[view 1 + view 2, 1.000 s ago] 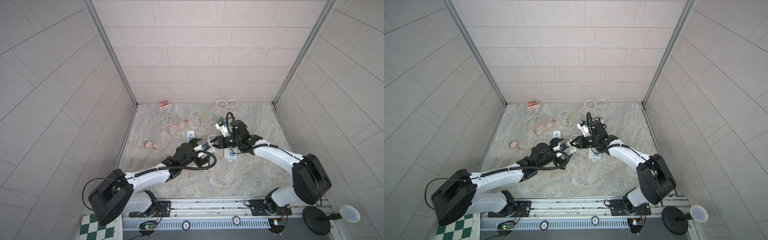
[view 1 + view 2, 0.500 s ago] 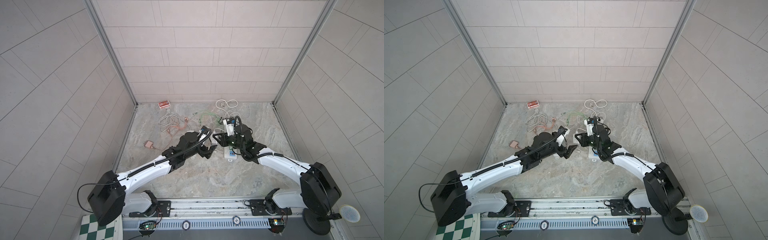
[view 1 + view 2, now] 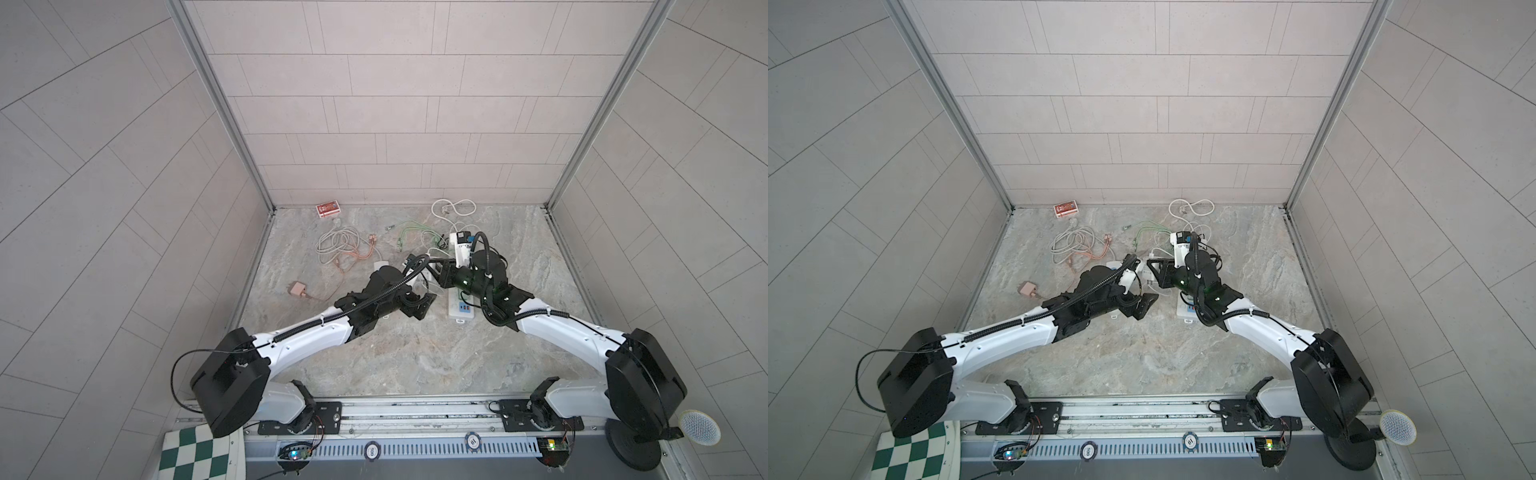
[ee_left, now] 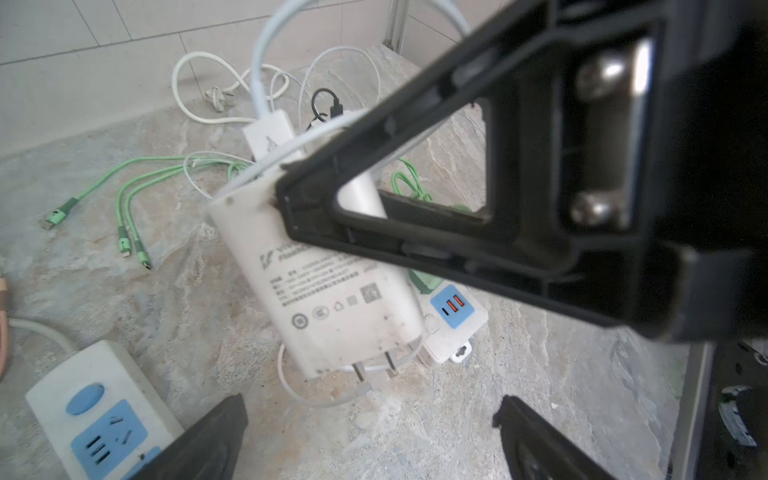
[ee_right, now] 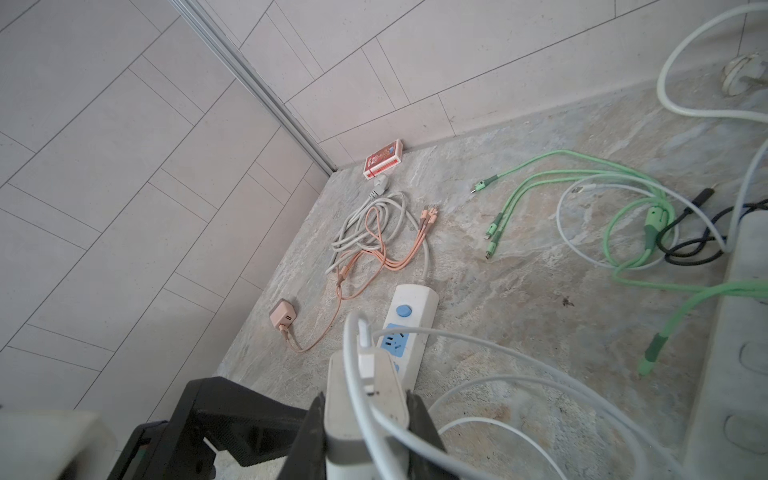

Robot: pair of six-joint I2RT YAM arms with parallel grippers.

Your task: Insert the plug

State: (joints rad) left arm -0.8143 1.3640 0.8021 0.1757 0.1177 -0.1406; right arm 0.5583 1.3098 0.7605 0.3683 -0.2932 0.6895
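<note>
One pink adapter (image 3: 296, 288) lies on the floor, well left of the small strip (image 5: 409, 328). Near the strip, the left gripper (image 3: 423, 304) hangs with its jaws wide apart and nothing between them. Just right of the strip, the charger (image 4: 328, 291) is in the air, tilted, with its two prongs free. The right gripper (image 5: 365, 436) is clamped on its cable end. Further right of the strip lies a long strip (image 3: 460, 309), partly under the right arm.

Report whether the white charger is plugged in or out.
Out: the white charger, clamped in the right gripper, hangs with its prongs bare.
</note>
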